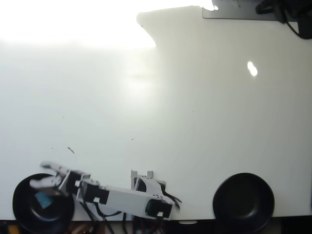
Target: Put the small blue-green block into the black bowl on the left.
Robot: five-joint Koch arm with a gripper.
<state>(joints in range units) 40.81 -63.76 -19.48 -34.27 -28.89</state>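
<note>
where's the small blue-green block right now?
Overhead view: the small blue-green block sits inside the black bowl at the bottom-left corner of the white table, just below the arm's gripper.

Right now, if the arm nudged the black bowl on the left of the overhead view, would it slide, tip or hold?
The left black bowl looks wide and low, so tipping seems unlikely. The white table shows glare, so it may slide easily. The blue-green block inside looks small and probably adds little weight. The gripper hangs above it.

Count: 2 round black bowls (43, 209) (243, 201); 1 small blue-green block (44, 199); 1 white robot arm (127, 197); 1 white table (195, 122).
</note>
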